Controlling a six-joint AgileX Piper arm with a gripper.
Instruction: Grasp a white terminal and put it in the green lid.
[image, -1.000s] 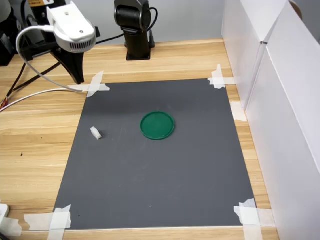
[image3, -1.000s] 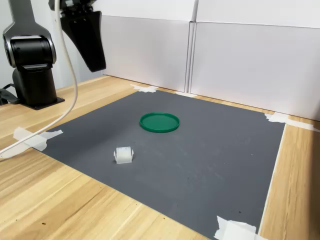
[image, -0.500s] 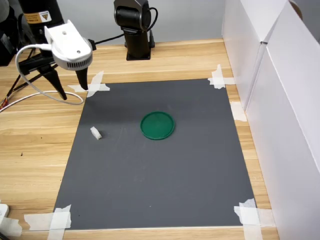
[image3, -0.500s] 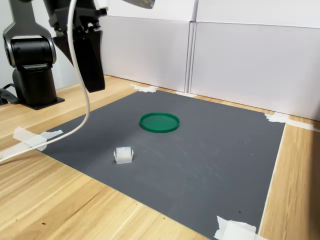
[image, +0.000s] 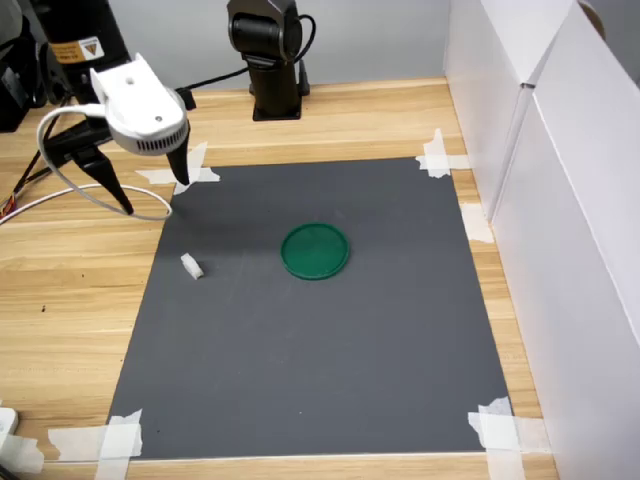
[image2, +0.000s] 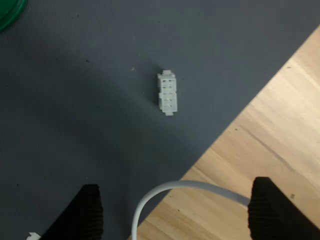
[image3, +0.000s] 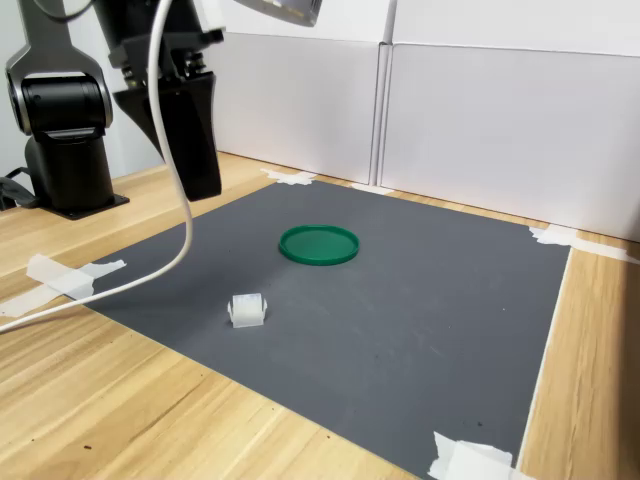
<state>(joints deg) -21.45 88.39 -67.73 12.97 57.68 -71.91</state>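
The white terminal (image: 191, 265) (image2: 167, 93) (image3: 247, 309) lies on the dark grey mat (image: 320, 330) near the mat's edge on the first exterior view's left, well apart from the green lid (image: 315, 250) (image3: 318, 244), which sits flat nearer the mat's middle. The gripper (image: 146, 199) (image2: 175, 212) hangs above the mat's edge, clear of the terminal, its two black fingers (image2: 86, 212) spread wide and holding nothing. A white cable (image2: 165, 197) loops between them over the wooden table (image: 70, 300).
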